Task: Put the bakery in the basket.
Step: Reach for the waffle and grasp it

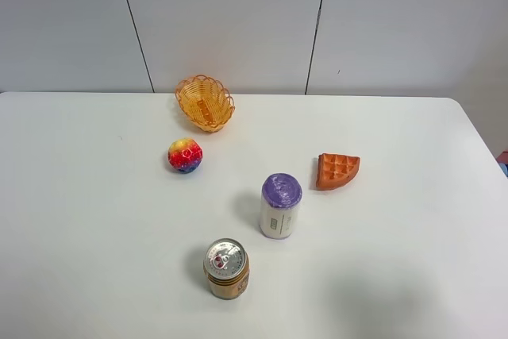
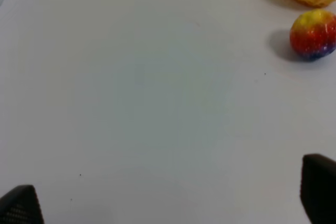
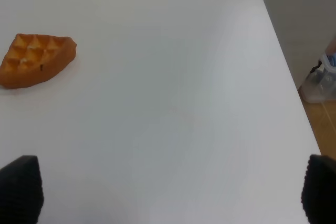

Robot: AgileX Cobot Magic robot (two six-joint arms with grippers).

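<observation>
**Approach not yet begun**

The bakery lies on the counter, right side, well apart from the basket at the back. Both arms' jaws stand spread, empty. Next, probably: the right jaws drop over the wedge and pinch it.

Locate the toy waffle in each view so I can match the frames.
Exterior high: toy waffle sits right of centre, just right of the purple-topped can.
Left wrist: not in it.
Right wrist: toy waffle lies alone, ahead of the open right claw.
Shared landmark: the table's right edge, which also shows in the right wrist view.
</observation>
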